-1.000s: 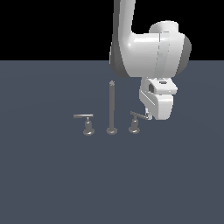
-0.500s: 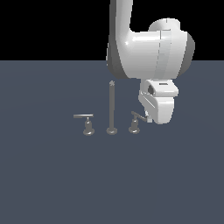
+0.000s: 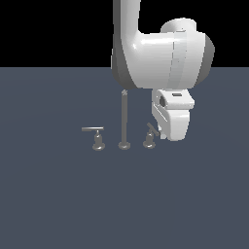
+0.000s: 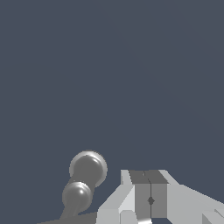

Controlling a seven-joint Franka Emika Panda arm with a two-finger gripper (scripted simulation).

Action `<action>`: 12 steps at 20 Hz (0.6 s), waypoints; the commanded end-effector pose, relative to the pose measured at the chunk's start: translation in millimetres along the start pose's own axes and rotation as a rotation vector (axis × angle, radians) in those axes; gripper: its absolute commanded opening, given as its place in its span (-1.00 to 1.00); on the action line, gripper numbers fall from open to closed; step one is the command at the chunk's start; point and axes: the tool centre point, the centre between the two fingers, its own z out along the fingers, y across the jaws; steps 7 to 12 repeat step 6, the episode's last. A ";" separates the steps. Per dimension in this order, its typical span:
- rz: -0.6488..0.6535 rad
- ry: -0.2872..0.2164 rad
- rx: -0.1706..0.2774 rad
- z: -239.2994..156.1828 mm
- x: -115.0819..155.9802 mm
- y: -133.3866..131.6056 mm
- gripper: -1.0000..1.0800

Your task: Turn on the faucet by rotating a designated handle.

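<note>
Spreading across the whole lower part of the exterior view, the dark blue-grey surface (image 3: 58,204) is being seen beneath a black background. Most of the upper middle is being taken up by the white Panda arm (image 3: 160,58), which is being shown bent over with its wrist housing hanging low toward the exterior view's right. The gripper (image 4: 150,197) is being shown in the wrist view with its two fingers pressed flat together, closed on nothing. The faucet (image 3: 124,121) is being seen standing on the surface, its tall thin spout rod upright on a round foot. The twin handle (image 3: 97,138), with its straight, level bar, is being seen to the exterior view's left of the rod and apart from it. The designated handle (image 3: 151,136), with its upturned bar on a bell-shaped base, is being seen to the exterior view's right of the rod, just beside the hanging wrist housing; whether the two are touching cannot be told. In the wrist view the same handle (image 4: 85,181) is being shown close beside the closed fingers.
</note>
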 end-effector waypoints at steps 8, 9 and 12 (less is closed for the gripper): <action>-0.044 -0.010 -0.002 -0.9 -56.9 -8.1 -1.00; -0.044 -0.010 -0.002 -0.9 -56.9 -8.1 -1.00; -0.044 -0.010 -0.002 -0.9 -56.9 -8.1 -1.00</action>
